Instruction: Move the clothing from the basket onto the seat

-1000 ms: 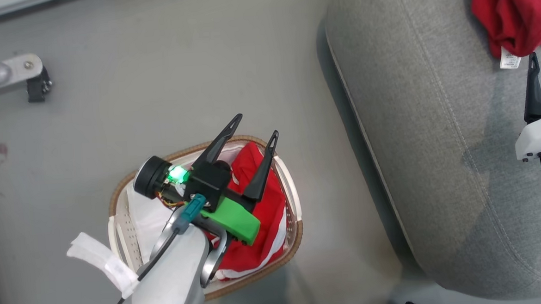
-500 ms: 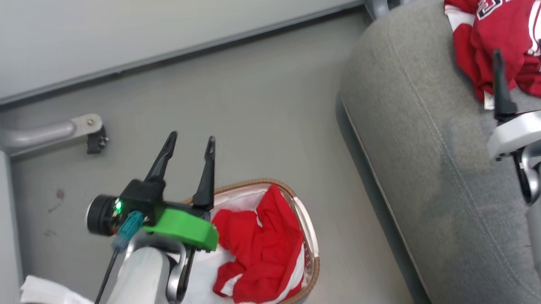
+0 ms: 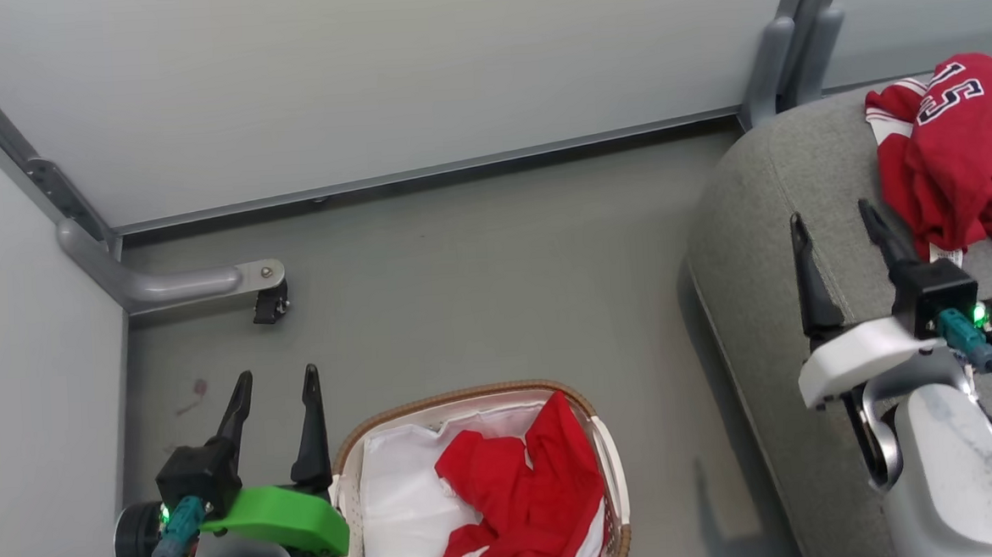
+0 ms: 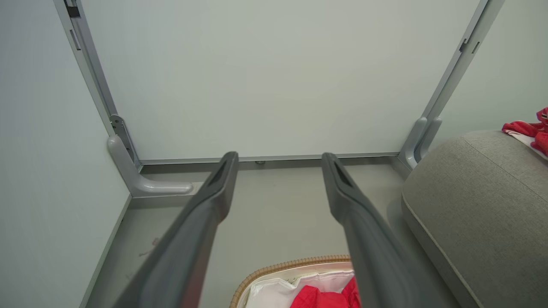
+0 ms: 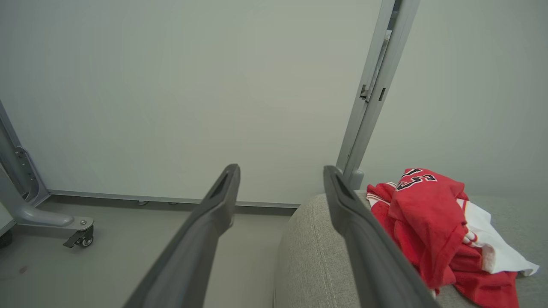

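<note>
One garment lies on the seat; more clothing, perhaps one piece, sits in the basket. The left gripper and right gripper fingers gape empty.

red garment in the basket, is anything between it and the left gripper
Nothing covers the red garment; it lies on top of the white liner, open from above. The left gripper, open, is beside the basket on its left, so sideways its tan rim and the white liner lie between them.
</note>
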You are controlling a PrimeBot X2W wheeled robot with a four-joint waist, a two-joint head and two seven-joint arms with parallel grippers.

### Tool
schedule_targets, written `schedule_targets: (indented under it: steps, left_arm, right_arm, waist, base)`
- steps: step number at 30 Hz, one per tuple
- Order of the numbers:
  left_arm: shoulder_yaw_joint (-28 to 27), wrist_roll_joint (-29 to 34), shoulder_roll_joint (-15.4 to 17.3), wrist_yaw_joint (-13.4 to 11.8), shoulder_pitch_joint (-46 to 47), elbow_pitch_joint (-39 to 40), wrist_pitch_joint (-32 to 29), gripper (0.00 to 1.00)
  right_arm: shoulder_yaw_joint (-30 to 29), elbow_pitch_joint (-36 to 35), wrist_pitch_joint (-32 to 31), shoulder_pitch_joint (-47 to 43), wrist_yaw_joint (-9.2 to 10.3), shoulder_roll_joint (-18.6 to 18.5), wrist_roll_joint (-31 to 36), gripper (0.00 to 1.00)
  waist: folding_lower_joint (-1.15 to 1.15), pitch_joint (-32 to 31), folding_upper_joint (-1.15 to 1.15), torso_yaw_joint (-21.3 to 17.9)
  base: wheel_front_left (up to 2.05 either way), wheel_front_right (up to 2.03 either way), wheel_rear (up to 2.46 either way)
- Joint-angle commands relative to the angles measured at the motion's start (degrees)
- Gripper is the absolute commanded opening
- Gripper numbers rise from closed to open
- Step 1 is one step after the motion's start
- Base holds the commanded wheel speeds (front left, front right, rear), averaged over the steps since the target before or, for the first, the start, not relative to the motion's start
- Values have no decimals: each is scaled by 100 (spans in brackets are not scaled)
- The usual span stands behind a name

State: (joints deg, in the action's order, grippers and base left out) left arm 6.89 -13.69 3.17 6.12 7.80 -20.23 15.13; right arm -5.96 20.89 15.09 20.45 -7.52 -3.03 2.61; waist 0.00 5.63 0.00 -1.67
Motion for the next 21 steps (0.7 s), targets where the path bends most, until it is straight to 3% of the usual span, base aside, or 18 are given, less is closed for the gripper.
schedule_targets:
  steps: [1, 8, 21]
  left_arm:
    - [-60, 40, -3, 24, -136, 21, 3, 100]
    - [-250, -5, -24, 58, -503, 81, 3, 100]
    - [-87, -136, -26, 86, -554, -8, 3, 100]
  right_arm:
    - [53, -34, 12, -200, 6, 0, -45, 100]
    - [385, -152, 12, -835, 6, -1, -614, 100]
    - [420, -193, 12, -1220, 6, 2, -672, 100]
  waist:
    - [0, -183, 0, 189]
    - [0, -277, 0, 306]
    - [0, -379, 0, 297]
  base:
    - [0, 0, 0]
    - [0, 0, 0]
    - [0, 0, 0]
